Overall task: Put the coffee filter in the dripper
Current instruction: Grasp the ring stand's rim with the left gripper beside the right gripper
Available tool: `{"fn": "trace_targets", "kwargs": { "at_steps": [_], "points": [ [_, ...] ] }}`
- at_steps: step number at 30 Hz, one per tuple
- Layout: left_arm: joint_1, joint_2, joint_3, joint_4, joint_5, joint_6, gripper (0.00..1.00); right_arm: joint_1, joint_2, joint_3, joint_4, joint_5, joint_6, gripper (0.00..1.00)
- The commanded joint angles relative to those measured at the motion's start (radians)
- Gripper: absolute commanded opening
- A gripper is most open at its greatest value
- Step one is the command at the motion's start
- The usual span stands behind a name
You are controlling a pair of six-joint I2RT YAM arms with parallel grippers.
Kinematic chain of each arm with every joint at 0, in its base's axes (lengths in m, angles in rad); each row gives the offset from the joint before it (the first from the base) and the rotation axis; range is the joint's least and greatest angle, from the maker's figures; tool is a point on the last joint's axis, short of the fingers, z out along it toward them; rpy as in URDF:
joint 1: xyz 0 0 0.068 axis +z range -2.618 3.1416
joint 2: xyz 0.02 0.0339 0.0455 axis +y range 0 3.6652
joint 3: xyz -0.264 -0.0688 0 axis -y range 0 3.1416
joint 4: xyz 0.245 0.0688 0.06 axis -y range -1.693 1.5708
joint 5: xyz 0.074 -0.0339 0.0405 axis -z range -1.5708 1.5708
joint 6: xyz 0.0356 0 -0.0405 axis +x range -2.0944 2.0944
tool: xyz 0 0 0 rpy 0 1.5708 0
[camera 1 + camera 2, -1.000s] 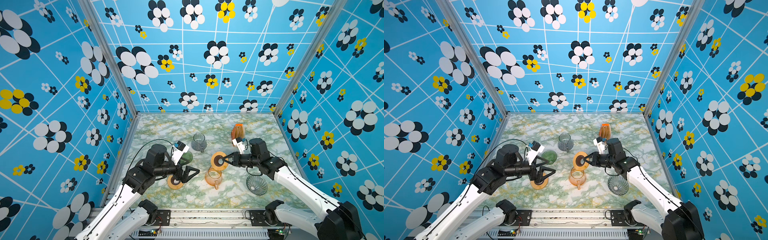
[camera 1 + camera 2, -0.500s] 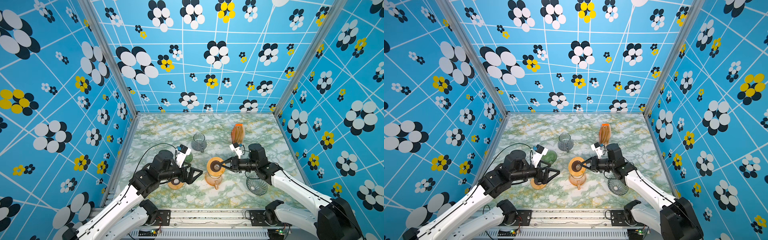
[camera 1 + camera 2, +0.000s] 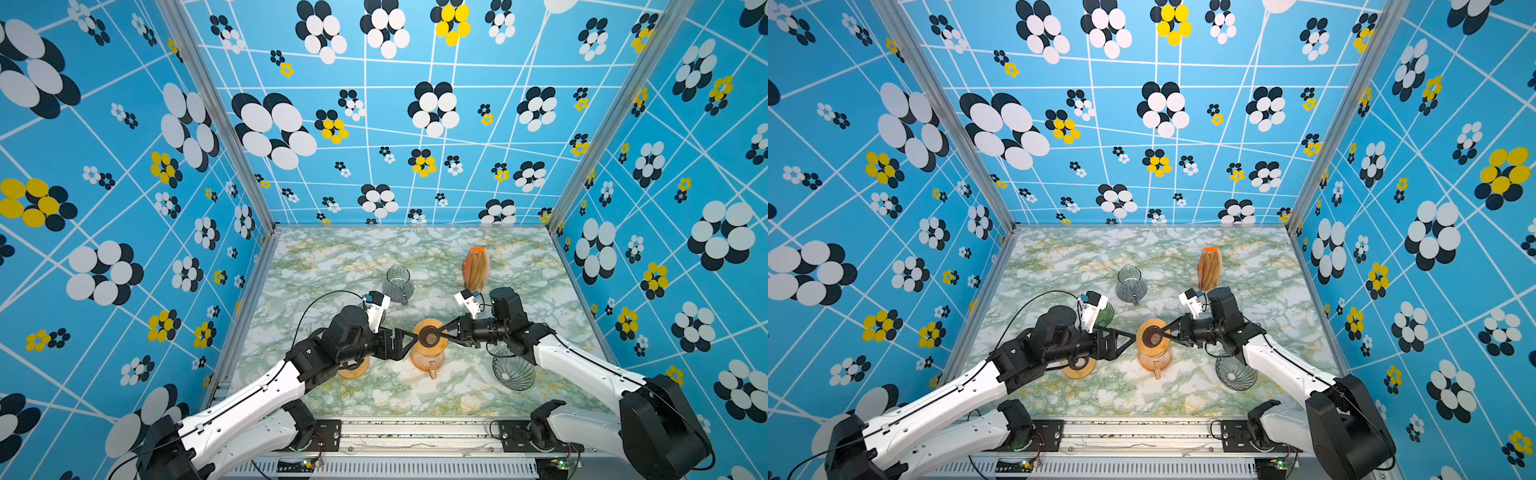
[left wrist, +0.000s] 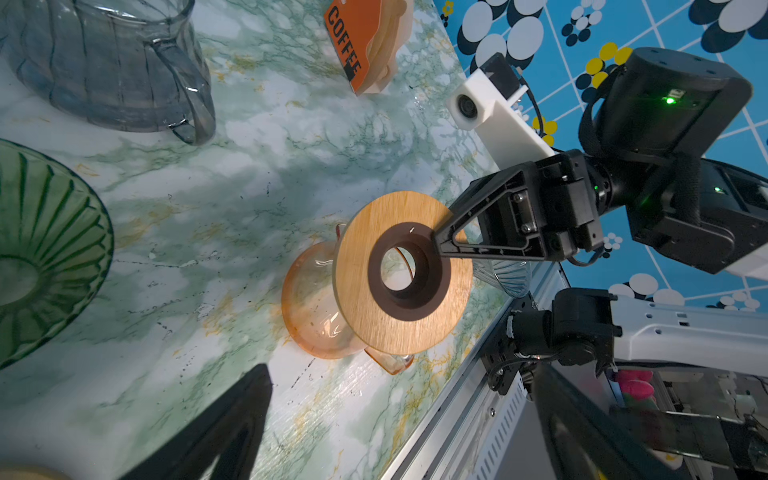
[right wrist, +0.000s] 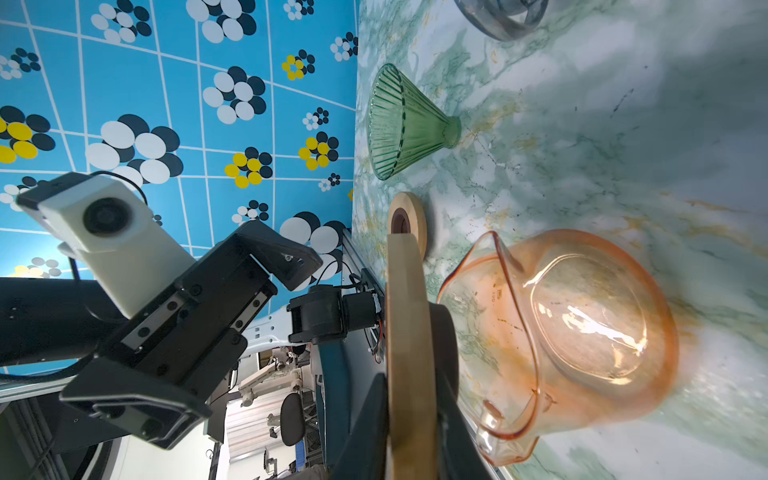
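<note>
Green dripper (image 3: 1108,314) is mostly hidden behind the left wrist camera (image 3: 1093,308) in a top view. Filter pack (image 3: 476,269) stands at the back, well apart from both pincers. Right gripper (image 3: 434,335) pinches the wooden ring (image 4: 365,307) over the orange carafe (image 4: 309,316); left gripper (image 3: 409,338) gapes wide just beside it.

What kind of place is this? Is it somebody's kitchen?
Probably a robot test booth in a lab, not a kitchen. The left arm and right arm are mounted on a rail at the table edge, blue flowered panels wall it in, and an office chair shows beyond.
</note>
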Motion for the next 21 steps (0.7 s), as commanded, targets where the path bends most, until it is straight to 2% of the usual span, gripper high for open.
{"fn": "trace_targets", "kwargs": {
  "at_steps": [1,9,21],
  "points": [
    [-0.024,0.038,-0.024,0.082,-0.046,-0.080,0.99,0.000,0.010,-0.014,0.041,-0.034,-0.029,0.18],
    [-0.065,0.149,-0.013,0.119,-0.048,-0.129,0.99,-0.001,0.028,-0.026,0.036,-0.033,-0.043,0.19],
    [-0.097,0.266,0.026,0.163,-0.026,-0.137,0.99,-0.004,0.035,-0.025,0.022,-0.022,-0.059,0.20]
  ]
}}
